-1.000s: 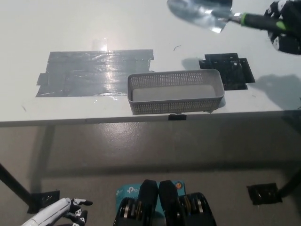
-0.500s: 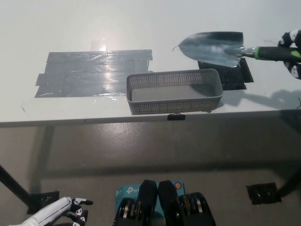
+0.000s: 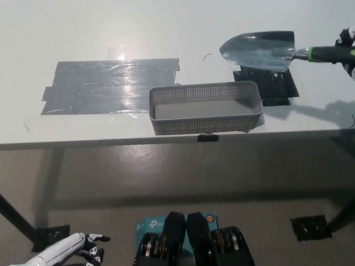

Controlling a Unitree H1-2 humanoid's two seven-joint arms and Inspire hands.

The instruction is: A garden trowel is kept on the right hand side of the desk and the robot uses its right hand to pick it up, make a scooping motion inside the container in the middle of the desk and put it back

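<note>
Head view: gripping the trowel [image 3: 260, 49] by its green-and-black handle at the right edge, black right hand [image 3: 349, 45] fingers [image 3: 346, 39] closed round it. Holding the blade raised over the counter [image 3: 166, 27], above the black patch [image 3: 273, 90], just behind the basket [image 3: 205, 125]. Resting the white left hand [image 3: 75, 250] at lower left, fingers loosely apart, holding nothing.

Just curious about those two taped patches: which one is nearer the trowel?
The small black patch: the trowel in the right hand overlaps it in view. The big grey patch lies far left.
</note>
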